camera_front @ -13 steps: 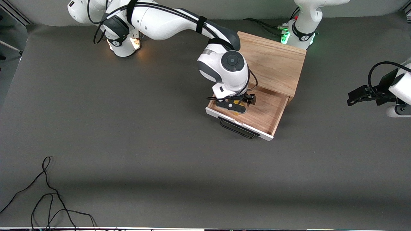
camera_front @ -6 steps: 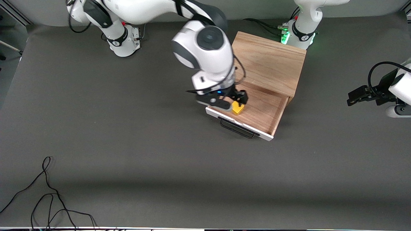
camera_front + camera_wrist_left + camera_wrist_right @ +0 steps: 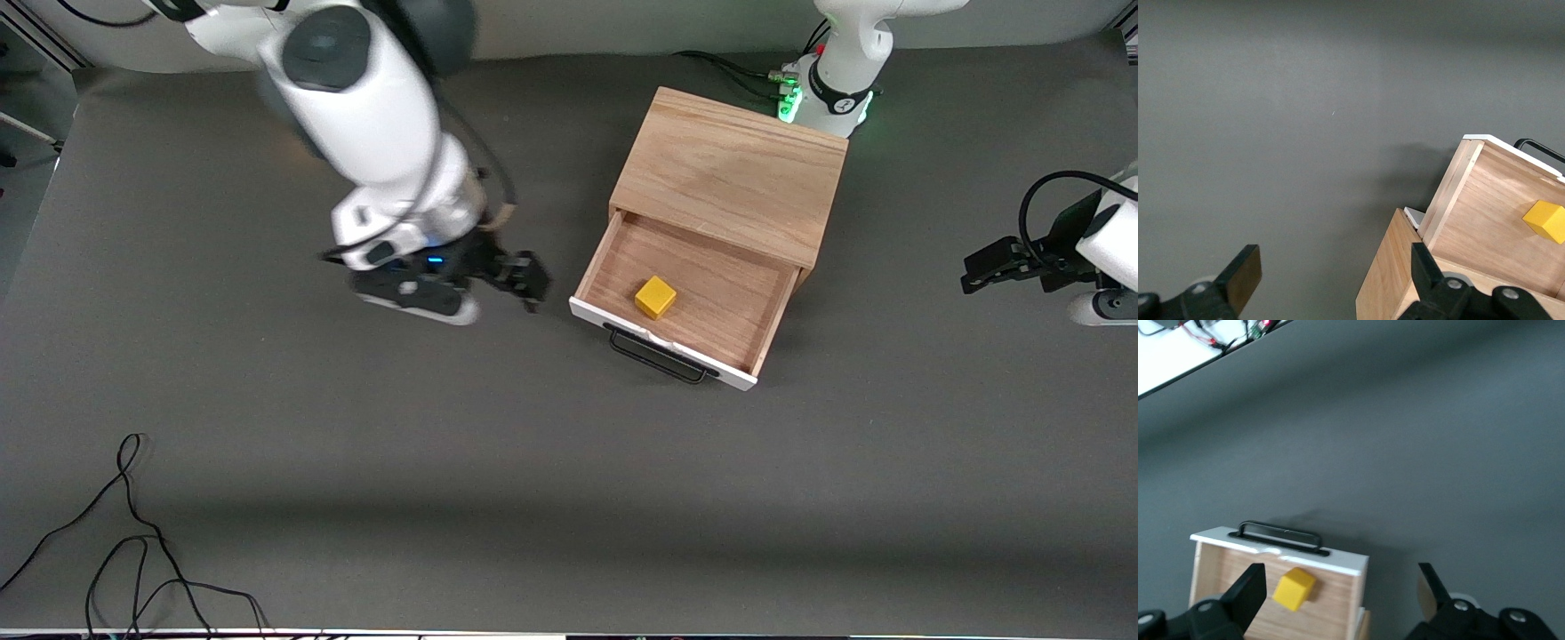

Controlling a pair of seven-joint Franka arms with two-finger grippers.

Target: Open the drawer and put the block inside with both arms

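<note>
The right arm's black two-finger gripper hung over bare grey table, beside the drawer on the side toward the right arm's end, its fingers spread and holding nothing. Its own wrist view confirmed the gap: both fingers stood wide apart with tabletop, the open drawer and the cube inside it showing between them. That empty, spread state fitted a release already made, since the small bright yellow cube sat alone on the floor of the wide, shallow light-wood drawer, touching neither wall, near the white front panel.

The drawer was pulled well out of the light-oak box cabinet, its black wire handle facing the front camera (the open tray left room for a gripper to come down from above).

The left arm's black gripper waited over the table toward the left arm's end, well apart from the cabinet, fingers parted and empty, probably kept clear so the two arms would not crowd each other.

Judged from this, the placing looked done.
</note>
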